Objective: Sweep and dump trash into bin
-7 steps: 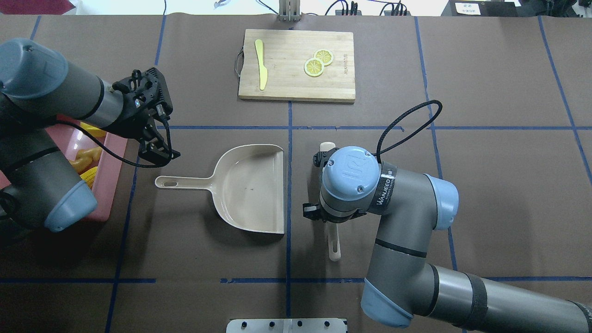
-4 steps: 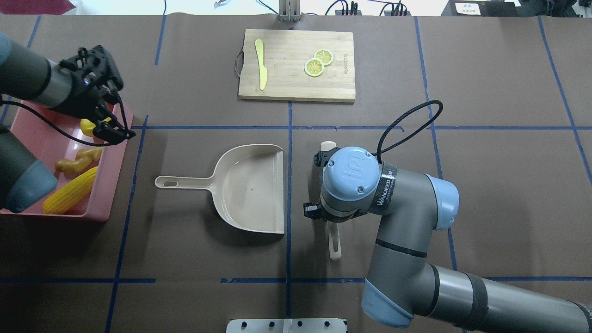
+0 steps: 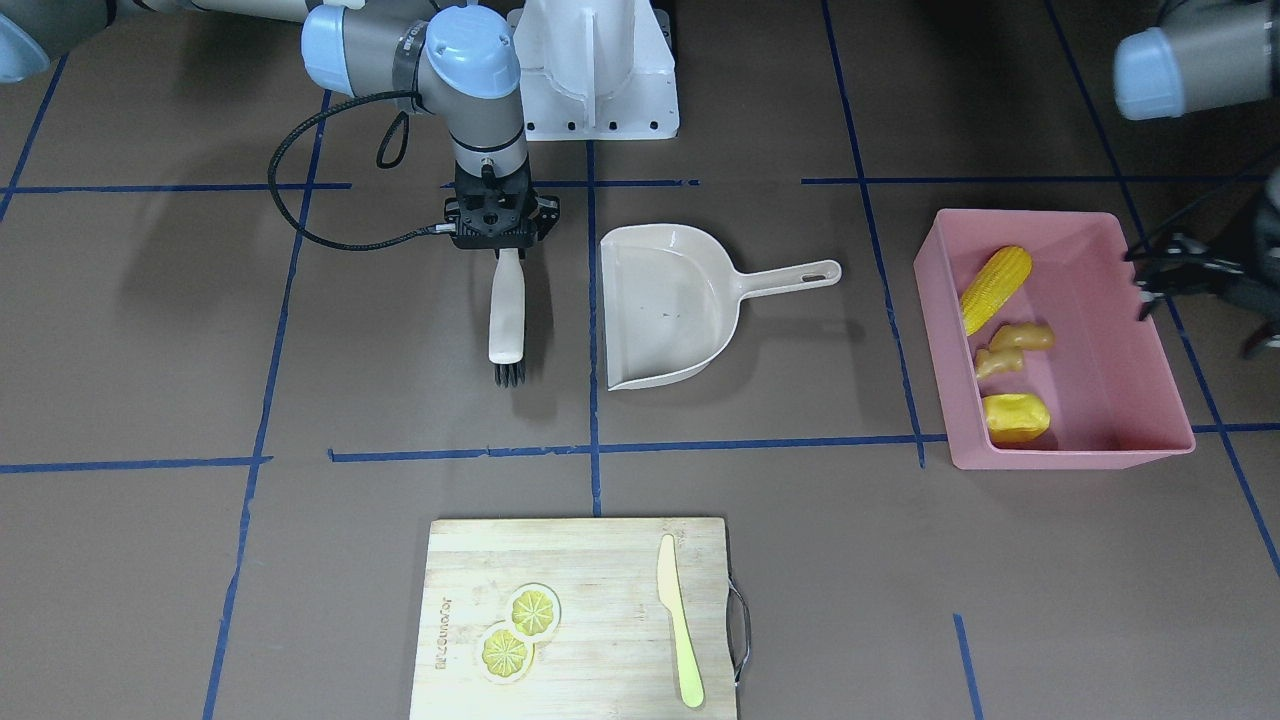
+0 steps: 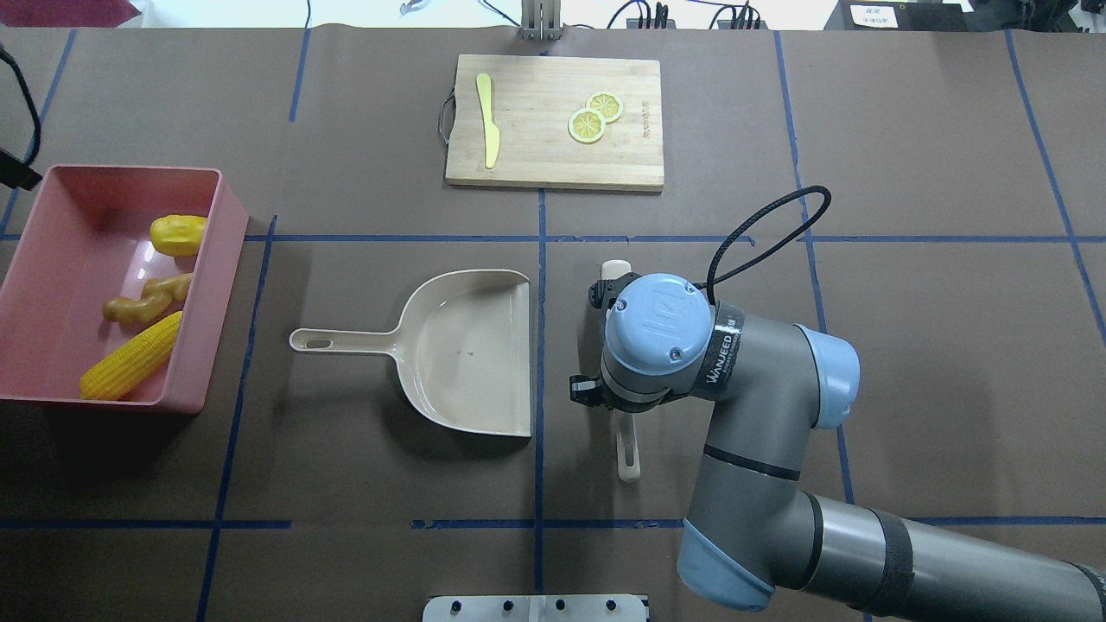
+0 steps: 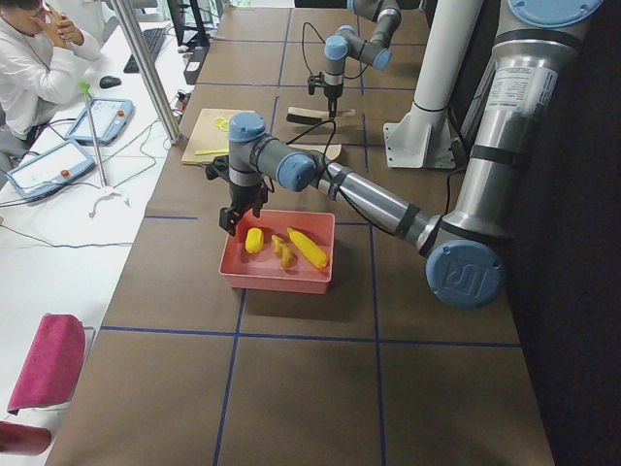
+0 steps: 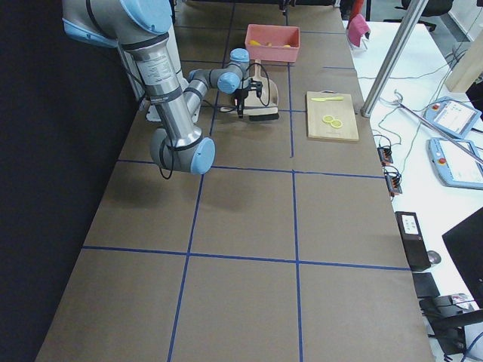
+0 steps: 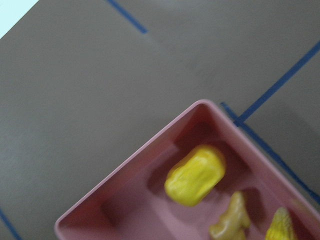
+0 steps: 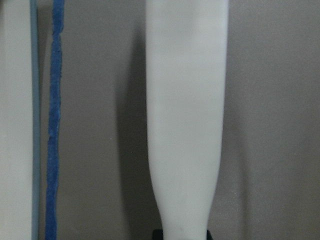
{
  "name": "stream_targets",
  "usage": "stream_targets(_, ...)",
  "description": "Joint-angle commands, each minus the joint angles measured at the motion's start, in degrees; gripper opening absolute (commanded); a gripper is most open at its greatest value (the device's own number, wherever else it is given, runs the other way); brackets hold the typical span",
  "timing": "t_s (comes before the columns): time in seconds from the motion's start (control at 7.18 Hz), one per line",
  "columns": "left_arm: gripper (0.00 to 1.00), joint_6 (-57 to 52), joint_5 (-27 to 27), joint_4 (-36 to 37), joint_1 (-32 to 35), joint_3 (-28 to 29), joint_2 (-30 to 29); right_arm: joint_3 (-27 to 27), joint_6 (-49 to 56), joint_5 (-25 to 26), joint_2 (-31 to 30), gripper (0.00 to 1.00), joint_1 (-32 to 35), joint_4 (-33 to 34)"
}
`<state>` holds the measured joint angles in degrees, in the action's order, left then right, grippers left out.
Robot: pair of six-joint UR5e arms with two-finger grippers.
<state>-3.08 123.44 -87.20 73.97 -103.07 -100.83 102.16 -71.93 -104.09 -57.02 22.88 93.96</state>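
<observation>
The corn [image 4: 131,356], potato [image 4: 178,234] and ginger [image 4: 145,298] lie inside the pink bin [image 4: 216,285] at the left end of the bench [image 4: 907,345]. The left end effector [image 3: 1145,273] hangs by the bin's outer wall, released and empty. The right end effector [image 3: 500,245] is clenched on the brush [image 3: 507,320] handle, beside the dustpan [image 4: 467,354].

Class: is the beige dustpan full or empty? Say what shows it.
Empty. The dustpan is bare inside but for small specks; the corn cob, ginger root and potato lump all lie in the pink bin.
</observation>
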Motion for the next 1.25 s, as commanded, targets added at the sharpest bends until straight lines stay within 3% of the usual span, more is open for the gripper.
stream_targets(0.0, 1.00, -0.78, 11.30, 3.27, 10.27, 10.46, 0.98, 0.06, 0.12, 0.12, -0.02, 0.00, 0.23, -0.01)
stream_targets(0.14, 1.00, -0.87, 13.47, 2.92, 13.01, 13.57, 1.60, 0.32, 0.21, 0.12, -0.02, 0.00, 0.23, -0.01)
stream_targets(0.42, 1.00, -5.32, 13.49, 2.56, 17.42, 13.25, 5.37, 1.90, 0.83, -0.06, -0.02, 0.00, 1.11, 0.08)
stream_targets(0.7, 1.00, -5.53, 13.23, 1.34, 17.61, 12.29, 8.54, 2.08, 1.61, -1.72, -0.11, 0.00, 3.82, 0.34)
stream_targets(1.11, 1.00, -5.71, 12.79, -4.62, 17.43, 12.02, 11.86, 8.56, 10.72, -11.27, -7.98, 0.00, 13.02, 0.87)
